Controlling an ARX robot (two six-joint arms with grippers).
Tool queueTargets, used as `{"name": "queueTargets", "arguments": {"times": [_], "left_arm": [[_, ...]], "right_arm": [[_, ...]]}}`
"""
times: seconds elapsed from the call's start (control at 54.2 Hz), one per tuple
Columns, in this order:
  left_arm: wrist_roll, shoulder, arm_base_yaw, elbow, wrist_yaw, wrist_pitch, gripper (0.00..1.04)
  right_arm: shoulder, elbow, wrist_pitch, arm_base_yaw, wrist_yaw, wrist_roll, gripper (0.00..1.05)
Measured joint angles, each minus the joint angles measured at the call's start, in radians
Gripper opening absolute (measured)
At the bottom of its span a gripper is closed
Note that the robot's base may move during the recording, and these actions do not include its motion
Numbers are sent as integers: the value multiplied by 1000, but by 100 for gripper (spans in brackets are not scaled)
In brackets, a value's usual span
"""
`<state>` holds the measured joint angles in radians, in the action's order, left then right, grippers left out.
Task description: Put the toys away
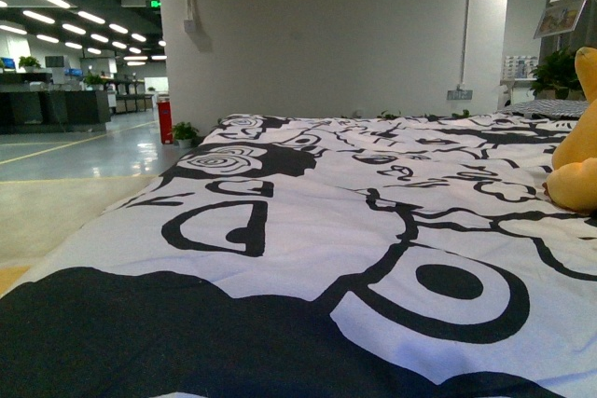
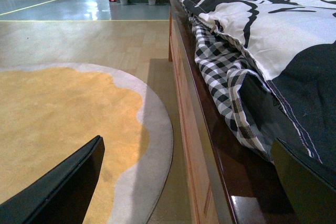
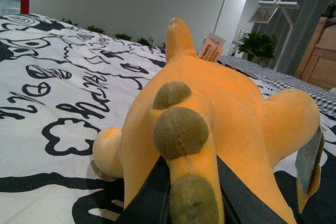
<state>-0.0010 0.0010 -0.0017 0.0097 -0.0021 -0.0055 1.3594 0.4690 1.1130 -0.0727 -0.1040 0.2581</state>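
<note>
Since the quilt-covered bed (image 2: 202, 145) is soft and loosely draped, a finger that dips low could catch the black-and-white cloth (image 1: 298, 230) and drag it along with the load. Left of it, the round orange rug (image 2: 63, 119) on the floor lies under the left end effector (image 2: 187, 145), which hangs released and empty beside the bed's wooden side; a careless swing to the right could knock that side. The plush toy (image 3: 226, 103) lies at the right side of the bed, cut off by the frame edge in the front view, and the right end effector (image 3: 191, 174) is clenched on the narrow olive-spotted ridge at its near end. I judge that hold slim, as most of the body lies beyond the grip and may sag, twist or slip out on lifting. Its paper tags (image 3: 211, 52) could snag too. No bin, box or basket shows in any view, so where the toy should go cannot be told
</note>
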Motion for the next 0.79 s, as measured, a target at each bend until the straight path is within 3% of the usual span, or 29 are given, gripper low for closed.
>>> {"name": "queueTargets", "arguments": {"times": [0.166,0.277,0.517,0.793], "left_arm": [[0,0,0,0,0,0,99],[0,0,0,0,0,0,99],[0,0,0,0,0,0,99],[0,0,0,0,0,0,99]], "right_arm": [[-17,13,-59,-37,60,-40,6],[-66,53,-164,-95,146,-143,6],[-258,155,-382,-306,468,-454,6],[-481,122,-435,-482,770,-720,6]]}}
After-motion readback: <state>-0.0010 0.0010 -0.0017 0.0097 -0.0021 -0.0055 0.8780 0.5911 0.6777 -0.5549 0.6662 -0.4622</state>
